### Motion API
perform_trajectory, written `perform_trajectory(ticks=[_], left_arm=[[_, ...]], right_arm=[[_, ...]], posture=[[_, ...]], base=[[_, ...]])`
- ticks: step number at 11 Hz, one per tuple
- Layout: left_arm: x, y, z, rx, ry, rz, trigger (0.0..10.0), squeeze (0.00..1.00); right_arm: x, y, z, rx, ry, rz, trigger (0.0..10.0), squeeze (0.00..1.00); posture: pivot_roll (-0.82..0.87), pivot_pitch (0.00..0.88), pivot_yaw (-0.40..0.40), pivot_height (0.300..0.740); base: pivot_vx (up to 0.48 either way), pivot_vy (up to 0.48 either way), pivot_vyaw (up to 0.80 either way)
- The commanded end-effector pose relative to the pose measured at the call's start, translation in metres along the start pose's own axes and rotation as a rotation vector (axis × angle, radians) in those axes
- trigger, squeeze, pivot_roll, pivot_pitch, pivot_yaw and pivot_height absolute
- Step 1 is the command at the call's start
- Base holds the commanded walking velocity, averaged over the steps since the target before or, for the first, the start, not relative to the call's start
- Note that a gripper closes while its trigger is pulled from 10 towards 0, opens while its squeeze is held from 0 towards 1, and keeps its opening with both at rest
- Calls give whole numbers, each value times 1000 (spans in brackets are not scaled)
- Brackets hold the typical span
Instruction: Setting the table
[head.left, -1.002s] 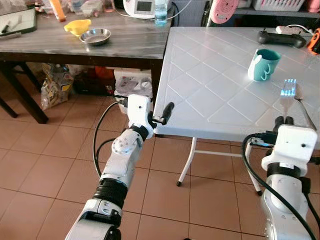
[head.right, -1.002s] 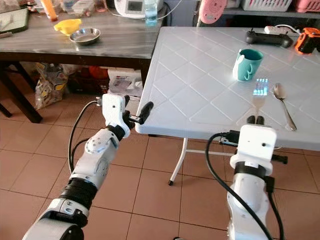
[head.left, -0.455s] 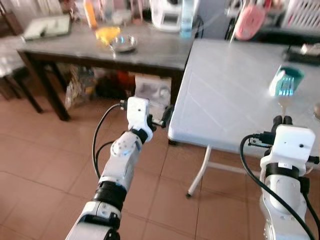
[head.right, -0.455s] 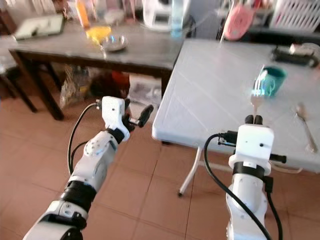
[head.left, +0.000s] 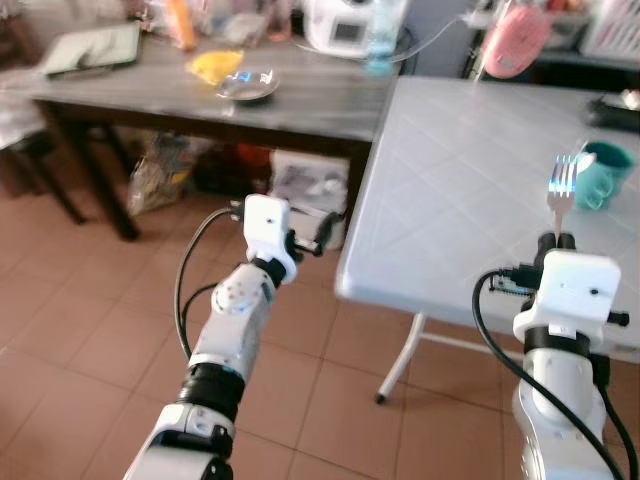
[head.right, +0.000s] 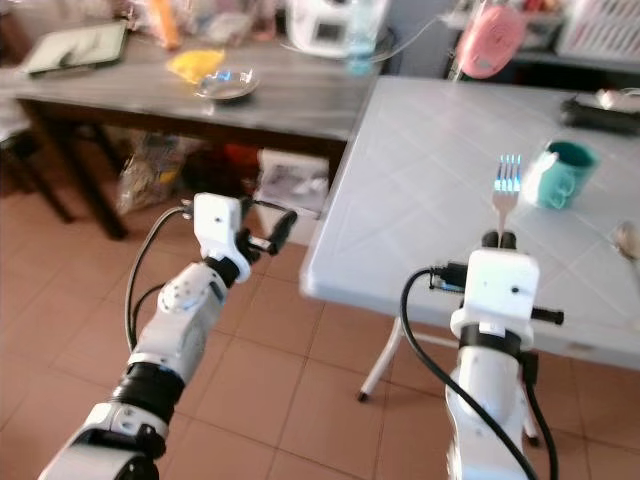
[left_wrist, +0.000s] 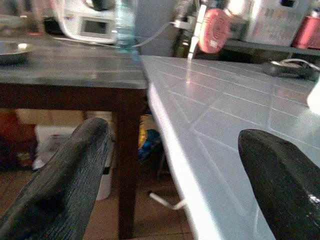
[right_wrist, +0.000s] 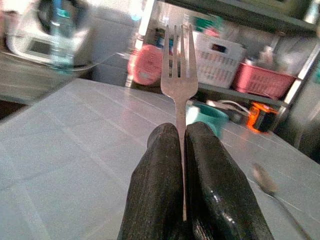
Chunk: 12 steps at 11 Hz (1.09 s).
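Fork (right_wrist: 178, 75) upright in right gripper (right_wrist: 181, 145) fingers (one), one teal mug (head.right: 560, 173)

A silver fork (right_wrist: 177, 75) gleams between the black fingers (right_wrist: 160, 185) of the right gripper (right_wrist: 179, 134), whose wrist housing is white. The plastic table (head.left: 460, 190) is pale grey-white, embossed with a diamond lattice. A teal mug (head.left: 603, 174) stands on it, near a silver spoon (right_wrist: 265, 181). The neighbouring table (head.left: 200, 100) has a streaked grey top on dark brown legs, carrying a steel bowl (head.left: 248, 86) and something yellow (head.left: 216, 66). Terracotta tiles (head.left: 80, 300) cover the floor. The left gripper (left_wrist: 170, 165) shows textured black fingers (left_wrist: 65, 175). Behind, a pink round object (right_wrist: 146, 64), a white basket (right_wrist: 216, 65) and a red one (right_wrist: 262, 80) sit on shelves.
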<state>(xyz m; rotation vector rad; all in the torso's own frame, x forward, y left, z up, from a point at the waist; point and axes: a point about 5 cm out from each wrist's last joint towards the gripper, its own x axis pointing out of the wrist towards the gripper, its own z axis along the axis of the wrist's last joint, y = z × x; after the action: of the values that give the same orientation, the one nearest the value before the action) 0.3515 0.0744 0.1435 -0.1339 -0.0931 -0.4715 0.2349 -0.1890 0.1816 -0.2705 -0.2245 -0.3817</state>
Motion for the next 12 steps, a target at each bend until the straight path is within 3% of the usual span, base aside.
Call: perform_trajectory(ticks=[1,4,6,8,10,12], left_arm=[[3,-7,3,6,-3,-36,10000,0],[3,-7,2,11,4,-37,10000,0],[3,-2,0,15,21,21,10000,0],[-1,12,-2,60,26,124,10000,0],[-8,27,-2,119,27,155,10000,0],[-26,53,-1,204,39,200,10000,0]], right_arm=[[0,-1,0,2,4,-9,10000,0],[0,0,0,6,3,-8,10000,0],[1,0,-1,4,4,-5,10000,0],[1,2,-1,3,-1,-2,10000,0],[-2,1,-2,-2,-1,3,10000,0],[-8,-7,-10,-26,18,4,10000,0]], posture=[[-42,66,52,740],[-40,70,53,740],[-36,73,52,740],[-32,75,53,740],[-25,73,54,740],[-12,72,56,740]], base=[[285,0,-575],[268,0,-348],[0,0,0],[0,0,0],[0,0,0],[0,0,0]])
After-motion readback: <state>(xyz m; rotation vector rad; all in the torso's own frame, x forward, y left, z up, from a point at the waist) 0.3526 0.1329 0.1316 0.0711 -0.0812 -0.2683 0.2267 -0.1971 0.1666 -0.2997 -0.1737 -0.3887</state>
